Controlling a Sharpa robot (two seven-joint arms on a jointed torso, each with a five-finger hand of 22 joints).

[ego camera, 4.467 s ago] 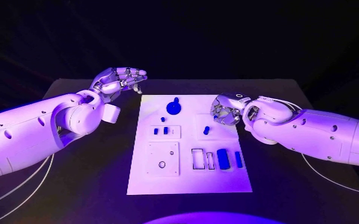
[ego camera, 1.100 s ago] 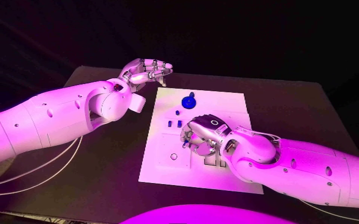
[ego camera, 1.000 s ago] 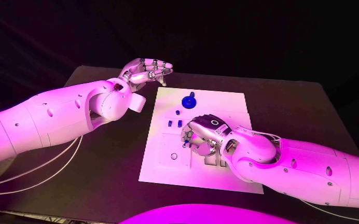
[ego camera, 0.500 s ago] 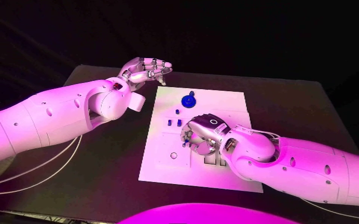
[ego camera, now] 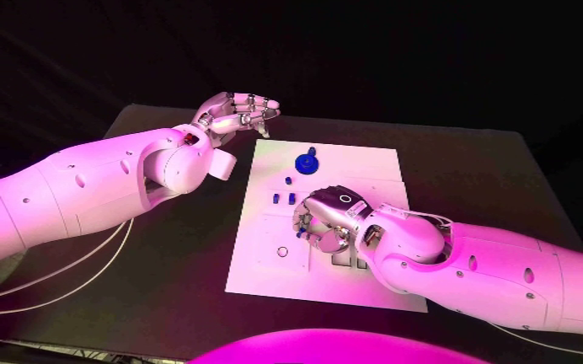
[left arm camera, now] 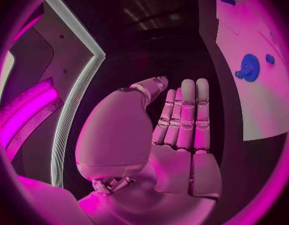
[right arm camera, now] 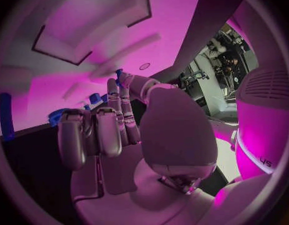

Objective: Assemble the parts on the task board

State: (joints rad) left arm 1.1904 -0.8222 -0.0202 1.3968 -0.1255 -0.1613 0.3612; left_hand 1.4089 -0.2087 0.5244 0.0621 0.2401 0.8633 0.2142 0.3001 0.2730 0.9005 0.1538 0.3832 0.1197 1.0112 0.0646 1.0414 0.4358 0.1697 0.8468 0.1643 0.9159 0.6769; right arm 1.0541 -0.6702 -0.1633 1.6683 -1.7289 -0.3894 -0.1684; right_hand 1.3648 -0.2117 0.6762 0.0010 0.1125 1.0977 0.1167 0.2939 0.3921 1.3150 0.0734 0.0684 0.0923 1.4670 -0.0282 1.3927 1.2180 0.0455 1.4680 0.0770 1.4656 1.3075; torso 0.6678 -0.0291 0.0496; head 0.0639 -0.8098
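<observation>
So the white board (ego camera: 328, 229) sits flat in the middle of the black table (ego camera: 486, 179), and the right hand (ego camera: 326, 216) is low over the middle of it, palm down, fingers curled toward the surface. There's a small blue piece (ego camera: 300, 233) right at its fingertips, but I honestly can't tell whether it's pinched or just sitting beside them; the wrist camera on that arm shows the fingers (right arm camera: 97, 130) bent inward close together with blue bits past the tips, and that doesn't settle it either. The left hand (ego camera: 237, 113) is off the board, raised above the table just past the board's far left corner, fingers curled in loosely and holding nothing. Its own wrist view shows the fingers (left arm camera: 182, 115) lined up side by side with the thumb folded toward them, empty. On the far end of the board there's a round blue knob-shaped part (ego camera: 305, 163), and nearer the middle a couple of little blue pegs (ego camera: 282, 200) stand close together in a raised block. A couple of empty slots sit near the right wrist, partly hidden by the arm.
</observation>
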